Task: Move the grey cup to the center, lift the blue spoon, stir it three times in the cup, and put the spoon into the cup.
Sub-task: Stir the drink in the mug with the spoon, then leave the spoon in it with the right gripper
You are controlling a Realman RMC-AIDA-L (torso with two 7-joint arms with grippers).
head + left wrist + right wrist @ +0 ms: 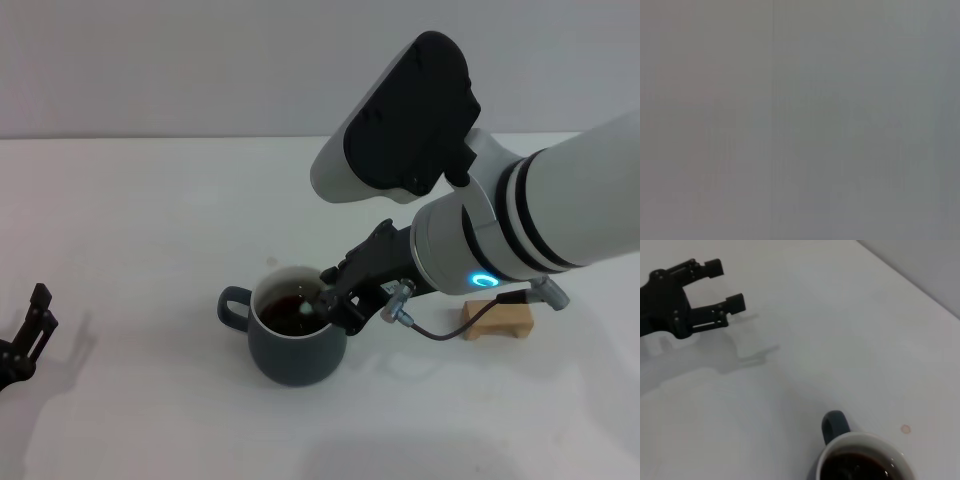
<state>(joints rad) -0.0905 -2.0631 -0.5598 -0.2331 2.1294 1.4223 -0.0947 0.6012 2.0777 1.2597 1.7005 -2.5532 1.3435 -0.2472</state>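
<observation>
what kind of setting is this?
Likely a lab test bench, not a kitchen: plain white table against a blank wall, with only the grey cup and a wooden block on it.

The head view looks forward and down from above onto the white surface, taking in the whole work area from some way off. The right wrist view looks down from close above the grey cup, across the surface toward the left gripper. Both views share the cup, the left gripper and the surface between them. The left wrist view shows only a uniform grey field.
</observation>
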